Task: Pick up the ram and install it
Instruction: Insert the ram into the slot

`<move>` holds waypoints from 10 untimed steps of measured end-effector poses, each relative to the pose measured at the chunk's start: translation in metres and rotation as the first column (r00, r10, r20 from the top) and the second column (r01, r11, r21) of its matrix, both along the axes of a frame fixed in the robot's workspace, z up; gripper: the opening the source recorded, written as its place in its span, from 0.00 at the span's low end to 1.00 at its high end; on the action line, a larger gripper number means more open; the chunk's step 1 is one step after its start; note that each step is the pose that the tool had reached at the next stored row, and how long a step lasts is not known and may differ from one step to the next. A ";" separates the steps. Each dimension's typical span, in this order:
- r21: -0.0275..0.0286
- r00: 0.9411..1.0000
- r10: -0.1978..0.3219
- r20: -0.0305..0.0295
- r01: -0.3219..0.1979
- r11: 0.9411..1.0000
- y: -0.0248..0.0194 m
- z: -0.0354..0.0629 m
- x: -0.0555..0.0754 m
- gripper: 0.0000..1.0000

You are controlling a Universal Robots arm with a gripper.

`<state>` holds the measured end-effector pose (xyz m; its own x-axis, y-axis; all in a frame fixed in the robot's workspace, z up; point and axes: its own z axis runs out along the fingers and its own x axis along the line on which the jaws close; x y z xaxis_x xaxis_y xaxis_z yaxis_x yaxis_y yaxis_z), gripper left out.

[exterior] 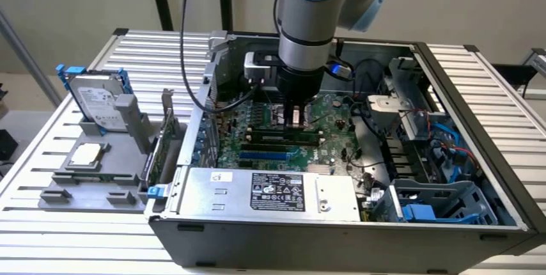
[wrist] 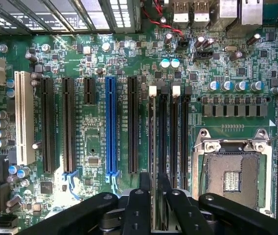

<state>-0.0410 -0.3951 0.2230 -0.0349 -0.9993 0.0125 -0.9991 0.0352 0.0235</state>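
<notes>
Standing by the open case [exterior: 477,128], I see the gripper [wrist: 153,215] down over the motherboard [wrist: 95,142], straddling the ram [wrist: 153,147]. The ram is edge-on in the memory slot furthest from the empty CPU socket [wrist: 234,171]. I honestly can't tell if it's clamped on the stick or slack around it. My guess is the stick is light and stiff but thin and easy to crack or scratch. I'd hold it by the bare top edge, flat on both faces, well off the contacts, and push evenly so it doesn't tilt.
</notes>
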 end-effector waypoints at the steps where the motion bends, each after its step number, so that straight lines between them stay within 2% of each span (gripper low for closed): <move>1: 0.000 1.000 0.000 0.000 0.000 1.000 0.0000 0.0003 0.000 0.21; 10: 0.000 1.000 0.000 -0.004 0.000 1.000 0.0000 0.0203 0.000 0.19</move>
